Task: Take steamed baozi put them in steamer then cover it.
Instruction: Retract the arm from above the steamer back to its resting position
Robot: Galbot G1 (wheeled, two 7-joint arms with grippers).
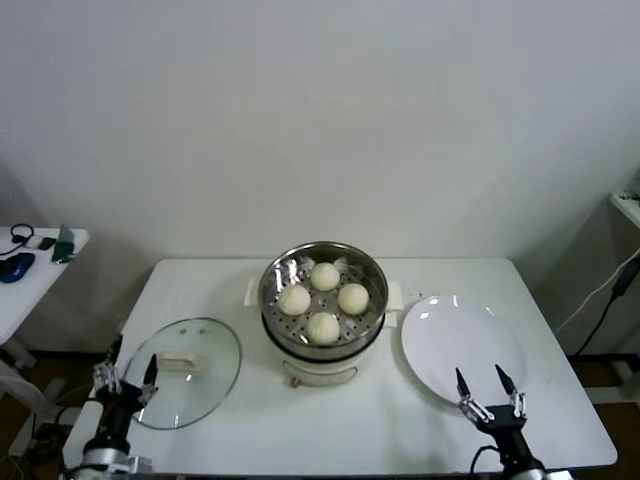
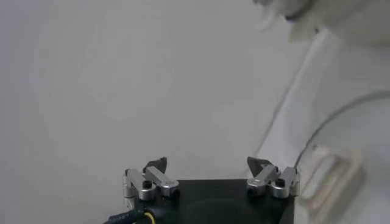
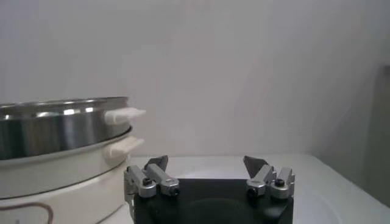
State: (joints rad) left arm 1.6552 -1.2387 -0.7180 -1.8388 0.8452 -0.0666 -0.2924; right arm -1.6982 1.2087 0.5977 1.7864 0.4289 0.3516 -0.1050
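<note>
Several pale steamed baozi (image 1: 323, 296) lie inside the steel steamer (image 1: 271, 284) on its white cooker base at the table's middle. The clear glass cover (image 1: 210, 385) with its cream bar handle lies flat on the table to the steamer's left. My left gripper (image 1: 127, 373) hovers open and empty at the cover's near left rim; its wrist view shows the cover (image 2: 341, 176) beside the left gripper (image 2: 207, 163). My right gripper (image 1: 484, 381) stands open and empty over the near edge of the white plate (image 1: 440, 340). The right wrist view shows the right gripper (image 3: 207, 162) and the steamer (image 3: 55, 125) from the side.
A side table (image 1: 25, 285) with a blue mouse and small items stands at the far left. A cable hangs by a shelf at the far right. The table's front edge runs just below both grippers.
</note>
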